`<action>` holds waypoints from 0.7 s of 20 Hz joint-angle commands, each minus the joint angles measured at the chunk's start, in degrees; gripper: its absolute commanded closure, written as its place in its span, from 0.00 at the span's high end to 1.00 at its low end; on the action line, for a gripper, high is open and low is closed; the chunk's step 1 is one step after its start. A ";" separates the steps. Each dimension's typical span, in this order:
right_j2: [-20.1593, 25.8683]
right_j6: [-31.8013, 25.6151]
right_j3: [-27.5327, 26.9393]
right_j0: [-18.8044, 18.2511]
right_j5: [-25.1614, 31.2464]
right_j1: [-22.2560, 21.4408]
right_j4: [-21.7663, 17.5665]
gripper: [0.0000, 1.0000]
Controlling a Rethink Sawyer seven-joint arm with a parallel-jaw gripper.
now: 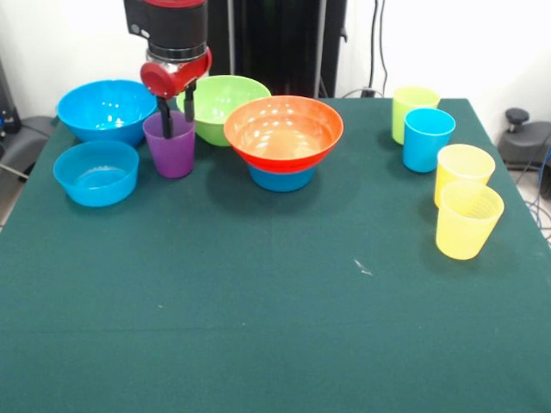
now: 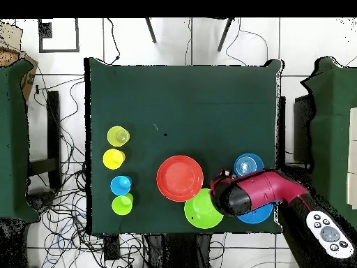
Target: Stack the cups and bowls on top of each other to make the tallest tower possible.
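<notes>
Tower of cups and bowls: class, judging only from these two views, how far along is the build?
Done: the orange bowl sits on a small blue bowl, starting the tower. In hand: the gripper straddles the rim of the purple cup, which stands on the table beside the stack. Left: that cup, the green bowl, two more blue bowls and four cups at the other side are unstacked.

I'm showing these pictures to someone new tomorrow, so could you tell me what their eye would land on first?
Probably the wide orange bowl, sitting on a small blue bowl near the table's middle. Next, the red and black gripper reaching down at the purple cup, with one finger inside the rim and one outside, between the large blue bowl and the lime green bowl. Last, the four cups clustered at the other side.
</notes>
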 commanded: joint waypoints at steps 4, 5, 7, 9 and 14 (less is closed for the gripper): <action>4.10 -12.18 -4.56 -1.13 4.88 2.87 1.20 1.00; 4.37 -12.84 -4.76 -1.63 5.11 3.15 1.28 1.00; 4.74 -13.72 -5.01 -2.25 5.41 3.61 1.24 1.00; 5.09 -14.56 -5.25 -2.85 5.73 4.04 1.26 1.00; 5.87 -15.07 -5.55 -3.55 6.35 4.58 1.03 1.00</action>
